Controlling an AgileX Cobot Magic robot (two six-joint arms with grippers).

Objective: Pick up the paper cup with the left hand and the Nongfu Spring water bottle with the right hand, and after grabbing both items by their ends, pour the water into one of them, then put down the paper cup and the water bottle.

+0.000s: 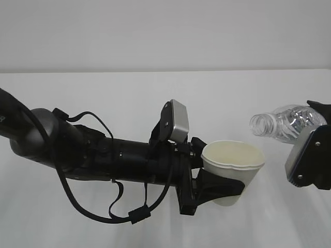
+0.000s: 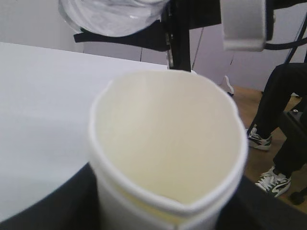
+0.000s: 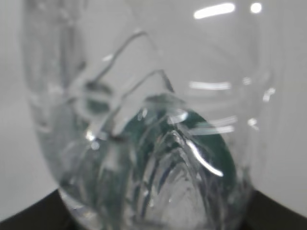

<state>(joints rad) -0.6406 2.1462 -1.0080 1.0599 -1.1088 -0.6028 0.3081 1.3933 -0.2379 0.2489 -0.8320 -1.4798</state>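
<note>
My left gripper (image 1: 220,187) is shut on the paper cup (image 1: 232,170) and holds it upright above the white table (image 1: 103,98). The cup's rim is squeezed out of round, and its cream inside (image 2: 168,139) looks dry. My right gripper (image 1: 313,155) is shut on the Nongfu Spring water bottle (image 1: 287,123), which lies nearly level with its capless neck (image 1: 259,124) pointing left, up and to the right of the cup. The bottle fills the right wrist view (image 3: 153,158), with the green label showing through it. No stream of water shows. The bottle body shows at the top of the left wrist view (image 2: 112,14).
The thick black left arm (image 1: 77,150) with its looped cables reaches across the table from the left. Past the table's far edge in the left wrist view, a person's legs and sneakers (image 2: 268,139) stand on a wooden floor.
</note>
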